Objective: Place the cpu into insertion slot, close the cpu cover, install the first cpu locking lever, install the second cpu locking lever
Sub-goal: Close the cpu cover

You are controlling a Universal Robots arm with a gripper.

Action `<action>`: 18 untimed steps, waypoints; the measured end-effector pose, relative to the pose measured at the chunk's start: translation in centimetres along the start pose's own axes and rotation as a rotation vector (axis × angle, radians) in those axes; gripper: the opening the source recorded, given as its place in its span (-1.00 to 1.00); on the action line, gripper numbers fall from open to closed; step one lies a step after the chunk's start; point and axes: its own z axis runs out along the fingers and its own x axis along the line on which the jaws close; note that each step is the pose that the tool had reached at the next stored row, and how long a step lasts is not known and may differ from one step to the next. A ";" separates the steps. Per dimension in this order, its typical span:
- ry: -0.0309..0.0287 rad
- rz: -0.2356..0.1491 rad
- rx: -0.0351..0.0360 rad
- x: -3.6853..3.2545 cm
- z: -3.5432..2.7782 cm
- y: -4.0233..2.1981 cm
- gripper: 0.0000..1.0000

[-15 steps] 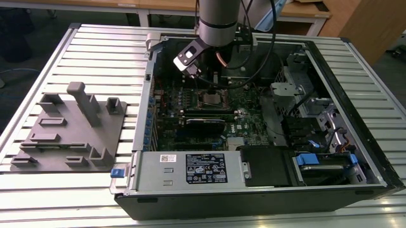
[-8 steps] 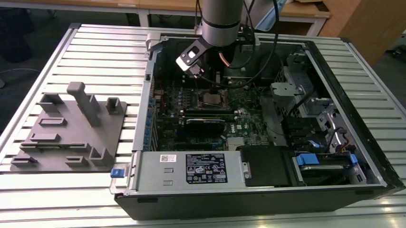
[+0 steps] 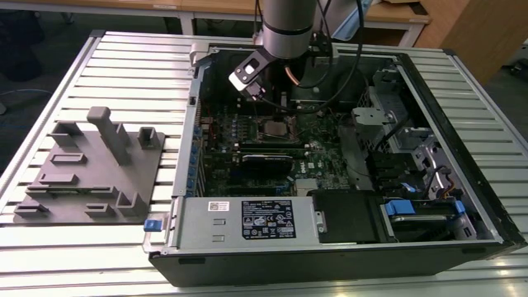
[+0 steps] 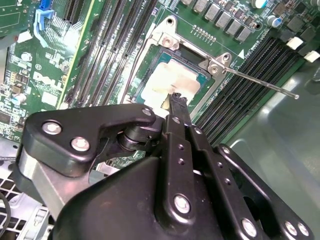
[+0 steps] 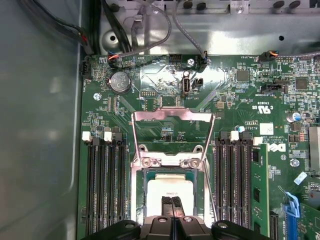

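Arm (image 3: 287,28) reaching down, end effector (image 5: 171,201) closed, fingertips pressed together

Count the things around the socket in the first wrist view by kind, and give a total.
cpu, lying in the socket: 1
cpu cover, swung open: 1
banks of long black slots, one on each side of the socket: 2
coin battery: 1
gripper, shut over the cpu: 1
Total: 6

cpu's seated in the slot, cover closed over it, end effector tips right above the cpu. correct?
Not quite. The cover is open, swung back off the cpu, as the first wrist view shows. The rest holds: the cpu is seated and the end effector is right above it.
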 end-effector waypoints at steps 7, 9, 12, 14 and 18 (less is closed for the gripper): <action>0.0001 0.000 0.0001 0.03 -0.94 0.05 -0.79; 0.0001 0.000 0.0001 0.05 -1.27 0.07 -0.79; 0.0000 0.000 0.0001 0.06 -1.72 0.09 -0.79; 0.0001 0.000 0.0001 0.07 -1.95 0.11 -0.79; 0.0000 0.000 0.0002 0.09 -2.32 0.13 -0.79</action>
